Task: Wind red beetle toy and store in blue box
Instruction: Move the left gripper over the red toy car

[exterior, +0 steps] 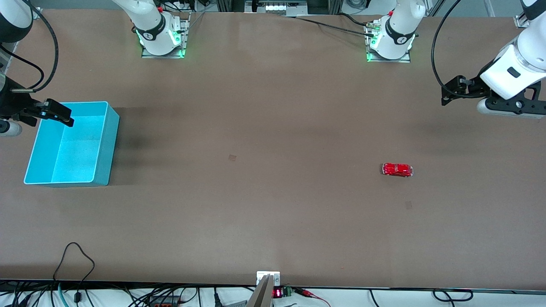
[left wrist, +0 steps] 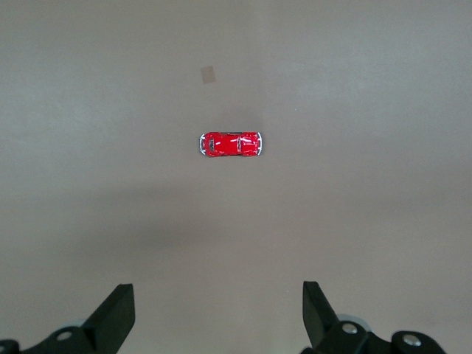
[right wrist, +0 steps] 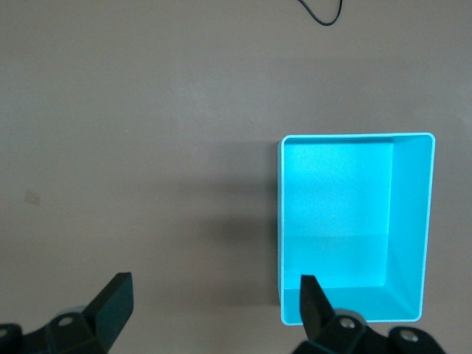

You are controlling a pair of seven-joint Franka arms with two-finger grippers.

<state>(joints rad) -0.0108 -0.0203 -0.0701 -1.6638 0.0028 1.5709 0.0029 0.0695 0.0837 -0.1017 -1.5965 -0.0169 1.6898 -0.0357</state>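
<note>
The red beetle toy (exterior: 397,169) stands on its wheels on the brown table toward the left arm's end; it also shows in the left wrist view (left wrist: 230,144). My left gripper (exterior: 452,90) hangs open and empty in the air over the table near that end, apart from the toy, with its fingers spread wide (left wrist: 219,299). The blue box (exterior: 108,145) stands open and empty toward the right arm's end; it also shows in the right wrist view (right wrist: 354,136). My right gripper (exterior: 57,113) is open and empty over the box's rim (right wrist: 214,291).
Two small square marks lie on the table, one near the middle (exterior: 232,157) and one nearer to the camera than the toy (exterior: 402,170). A black cable (exterior: 74,256) loops onto the table's front edge. A small fixture (exterior: 268,279) sits at the front edge.
</note>
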